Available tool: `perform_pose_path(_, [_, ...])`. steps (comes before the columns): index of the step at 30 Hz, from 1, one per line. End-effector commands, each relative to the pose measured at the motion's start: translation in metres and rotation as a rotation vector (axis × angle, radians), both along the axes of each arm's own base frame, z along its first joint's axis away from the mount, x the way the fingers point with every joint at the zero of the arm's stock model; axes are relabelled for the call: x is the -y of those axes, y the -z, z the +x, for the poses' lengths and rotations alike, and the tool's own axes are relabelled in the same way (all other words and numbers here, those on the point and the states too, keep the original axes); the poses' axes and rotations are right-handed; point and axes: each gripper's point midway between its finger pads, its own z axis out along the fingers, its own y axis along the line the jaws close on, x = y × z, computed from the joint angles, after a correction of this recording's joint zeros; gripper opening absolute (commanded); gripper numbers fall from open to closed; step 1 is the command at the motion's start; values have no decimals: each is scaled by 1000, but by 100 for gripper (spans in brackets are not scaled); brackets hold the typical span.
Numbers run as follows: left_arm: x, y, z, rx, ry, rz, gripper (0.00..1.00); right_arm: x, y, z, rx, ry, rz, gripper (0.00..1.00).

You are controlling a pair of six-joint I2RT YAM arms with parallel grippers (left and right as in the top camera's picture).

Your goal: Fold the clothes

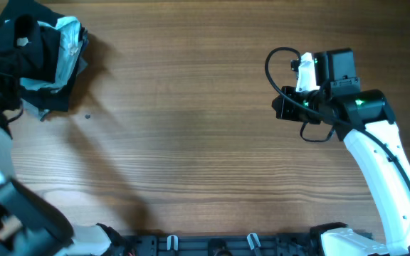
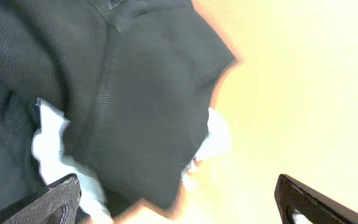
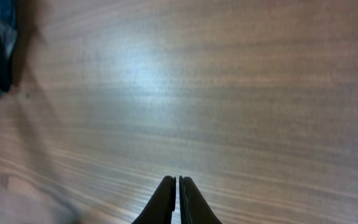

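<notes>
Closest in the left wrist view, the left end effector [image 2: 179, 202] is open. Its two dark fingers [image 2: 55, 199] sit far apart at the bottom corners of the frame and hold nothing. Just beyond them, filling the left and middle of that view, are the clothes [image 2: 104, 93], a bunched dark mesh garment with a pale cloth [image 2: 48, 146] showing under its edge. The garment hangs over the gap between the fingers, reaching the left one and staying well short of the right one. I cannot tell whether it touches either.

In the right wrist view, the right end effector [image 3: 178, 199] is closed, its tips pressed together with nothing between them. It hovers over the bare wooden counter [image 1: 191, 142]. From there the clothes show only as a dark sliver at the far upper left, well apart from it.

From overhead, the right arm [image 1: 376, 156] reaches up the right side of the counter. The clothes lie heaped at the far left corner, right where the left arm ends.
</notes>
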Motion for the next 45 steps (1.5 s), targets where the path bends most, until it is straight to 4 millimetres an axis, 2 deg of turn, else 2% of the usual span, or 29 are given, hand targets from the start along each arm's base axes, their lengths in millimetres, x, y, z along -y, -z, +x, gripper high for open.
perform_pose_path(1, [37, -83, -34, 103, 77, 84, 100, 2, 1, -4, -12, -10, -22, 8])
perform_pose_path(3, [68, -112, -49, 172, 199, 142, 100, 3, 4, -10, -39, -13, -29, 8])
perform_pose_path(4, [95, -131, -60, 238, 333, 200, 100, 4, 2, -15, -43, -13, -30, 8])
perform_pose_path(5, [118, -139, -73, 272, 440, 234, 100, 5, -4, -17, -27, -12, -26, 9])
perform_pose_path(7, [143, -137, -95, 249, 543, 305, 100, 6, -31, -26, 48, -11, -12, 9])
perform_pose_path(10, [171, -124, -128, 47, 647, 501, 100, 11, -108, -54, 303, -12, 32, 12])
perform_pose_path(11, [180, -125, -142, -60, 674, 602, 100, 15, -139, -68, 425, -9, 47, 16])
perform_pose_path(12, [194, -134, -149, -69, 703, 647, 100, 18, -168, -83, 564, -23, 54, 20])
perform_pose_path(13, [221, -152, -161, -21, 770, 694, 100, 20, -188, -98, 667, -39, 52, 29])
perform_pose_path(14, [239, -165, -174, 23, 812, 728, 100, 23, -199, -109, 730, -54, 44, 43])
perform_pose_path(15, [248, -178, -189, 43, 805, 778, 100, 26, -207, -125, 792, -78, 22, 63])
perform_pose_path(16, [248, -184, -203, 37, 765, 812, 100, 28, -209, -134, 817, -87, 12, 100])
perform_pose_path(17, [243, -184, -216, 15, 718, 836, 100, 29, -210, -141, 823, -84, 13, 100])
perform_pose_path(18, [233, -178, -240, -40, 668, 869, 100, 30, -205, -148, 805, -85, 11, 100])
perform_pose_path(20, [222, -161, -272, -139, 642, 884, 100, 31, -190, -153, 736, -82, 9, 100])
perform_pose_path(22, [223, -153, -286, -168, 661, 869, 100, 32, -180, -157, 693, -84, 3, 100])
perform_pose_path(25, [225, -154, -285, -156, 665, 867, 100, 33, -174, -160, 664, -86, -1, 100])
perform_pose_path(36, [225, -153, -286, -159, 666, 866, 100, 32, -170, -163, 645, -93, 2, 100])
perform_pose_path(38, [225, -153, -286, -159, 666, 866, 100, 47, -167, -158, 651, -32, -73, 100])
perform_pose_path(39, [225, -153, -286, -159, 666, 866, 100, 54, -173, -155, 692, -7, -108, 100])
perform_pose_path(40, [225, -153, -286, -159, 666, 866, 100, 57, -206, -151, 948, -61, -202, 100])
perform_pose_path(41, [225, -153, -286, -159, 666, 866, 100, 55, -216, -155, 1066, -92, -232, 100])
perform_pose_path(42, [225, -153, -286, -159, 666, 866, 100, 55, -218, -158, 1138, -104, -259, 100])
perform_pose_path(43, [225, -153, -286, -159, 666, 866, 100, 56, -208, -162, 1195, -108, -283, 100])
perform_pose_path(44, [225, -153, -286, -159, 666, 866, 100, 56, -183, -163, 1198, -98, -268, 100])
perform_pose_path(45, [225, -153, -286, -159, 666, 866, 100, 56, -168, -160, 1193, -86, -251, 100])
